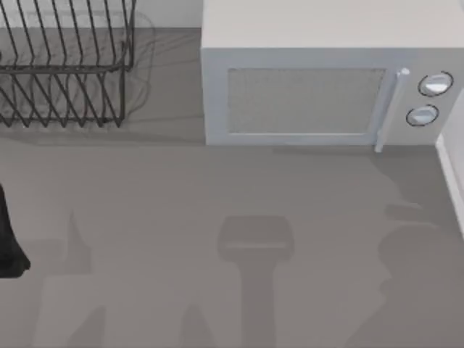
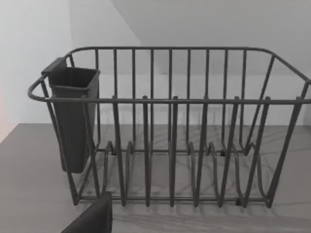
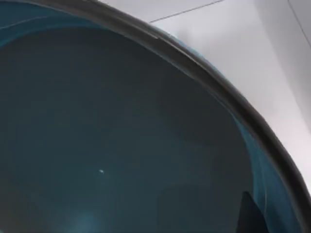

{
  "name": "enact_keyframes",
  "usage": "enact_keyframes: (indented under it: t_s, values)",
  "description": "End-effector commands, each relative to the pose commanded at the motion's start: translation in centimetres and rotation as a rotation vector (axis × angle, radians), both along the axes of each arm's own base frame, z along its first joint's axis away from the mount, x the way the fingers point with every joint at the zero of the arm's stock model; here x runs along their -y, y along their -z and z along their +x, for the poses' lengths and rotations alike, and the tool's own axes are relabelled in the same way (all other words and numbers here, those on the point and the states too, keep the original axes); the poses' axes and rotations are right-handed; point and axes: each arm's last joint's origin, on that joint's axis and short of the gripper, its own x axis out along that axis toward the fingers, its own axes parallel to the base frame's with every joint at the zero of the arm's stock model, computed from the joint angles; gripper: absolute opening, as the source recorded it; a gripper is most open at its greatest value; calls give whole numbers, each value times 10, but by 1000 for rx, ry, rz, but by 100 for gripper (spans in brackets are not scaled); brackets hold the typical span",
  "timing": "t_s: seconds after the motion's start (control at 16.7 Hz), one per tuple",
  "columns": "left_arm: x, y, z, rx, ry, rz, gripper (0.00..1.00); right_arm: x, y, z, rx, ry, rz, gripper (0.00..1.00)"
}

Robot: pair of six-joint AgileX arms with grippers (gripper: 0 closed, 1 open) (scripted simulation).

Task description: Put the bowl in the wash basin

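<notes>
Close under the right wrist camera: the bowl [image 3: 112, 141], teal inside, dark rim against a white surface. Right gripper's finger state: cannot tell. Left of the microwave [image 1: 319, 80] stands a wire dish rack [image 1: 65, 65]; left arm [image 1: 9, 239] parked nearby at the table's left edge, fingers: cannot tell.

Matte black left arm [image 1: 9, 239], dark angular pincer finger [image 2: 92, 218], no markings

A white microwave [image 1: 330, 80] stands at the back of the grey counter [image 1: 217, 217], door shut, with two round knobs [image 1: 428, 98] on its right side. A dark wire dish rack [image 1: 65, 65] stands at the back left. A dark cup [image 2: 73, 116] hangs on one end of the rack.
</notes>
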Motion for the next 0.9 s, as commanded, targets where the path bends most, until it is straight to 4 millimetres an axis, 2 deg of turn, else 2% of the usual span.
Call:
enact_keyframes:
  t_s: [0.24, 0.48, 0.72, 0.9]
  values:
    - [0, 0, 0, 0, 0, 0, 100, 23, 3, -14, 316, -5, -131, 0]
    - [0, 0, 0, 0, 0, 0, 100, 24, -7, -28, 559, -49, -236, 0]
    - [0, 0, 0, 0, 0, 0, 100, 16, -18, -37, 698, -92, -283, 0]
    - [0, 0, 0, 0, 0, 0, 100, 15, -20, -38, 717, -99, -288, 0]
